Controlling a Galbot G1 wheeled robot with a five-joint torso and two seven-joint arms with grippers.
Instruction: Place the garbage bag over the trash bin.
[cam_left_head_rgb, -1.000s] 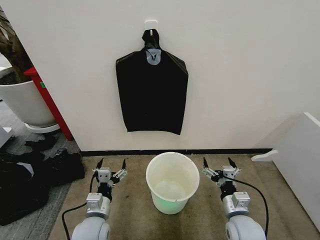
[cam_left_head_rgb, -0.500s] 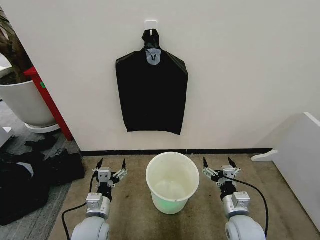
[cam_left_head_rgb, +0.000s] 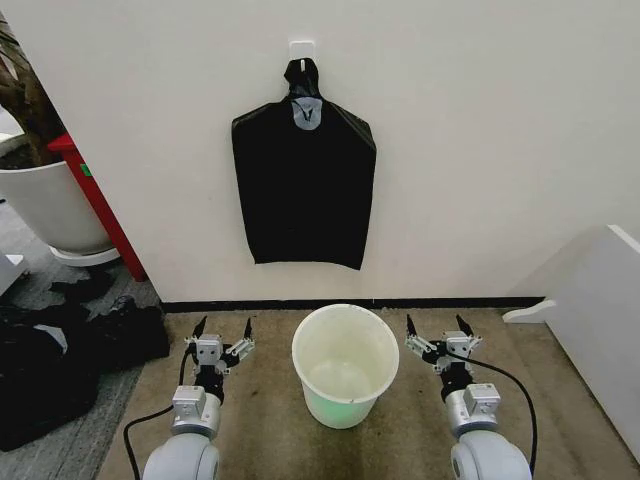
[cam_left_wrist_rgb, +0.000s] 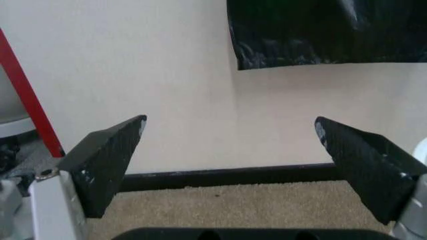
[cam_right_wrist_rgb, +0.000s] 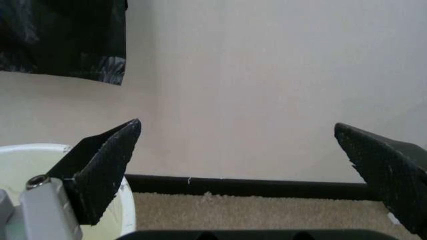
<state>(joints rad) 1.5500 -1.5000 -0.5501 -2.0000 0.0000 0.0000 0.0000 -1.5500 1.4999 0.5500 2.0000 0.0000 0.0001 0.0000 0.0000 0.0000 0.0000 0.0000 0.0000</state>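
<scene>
The left gripper (cam_left_head_rgb: 223, 328) has its two fingers (cam_left_wrist_rgb: 107, 160) spread wide with nothing between them, hovering well above the carpet (cam_left_head_rgb: 260, 420) just beside the trash bin (cam_left_head_rgb: 345, 365). The right gripper (cam_left_head_rgb: 433, 325) matches it on the bin's other side, its fingers (cam_right_wrist_rgb: 100, 167) equally splayed and holding nothing, with the bin's rim showing beside one of them in the right wrist view. Neither touches the bin. There is one trash bin, a cream-white bucket standing upright on the carpet between the two grippers, near the wall (cam_left_head_rgb: 480, 150), and its inside looks bare. One garbage bag (cam_left_head_rgb: 304, 180) hangs flat on the wall straight above the bin, black and glossy, caught by its knotted top on a white hook (cam_left_head_rgb: 301, 48). Off to the left stands one large white plant pot (cam_left_head_rgb: 50, 205) holding soil and a plant.
</scene>
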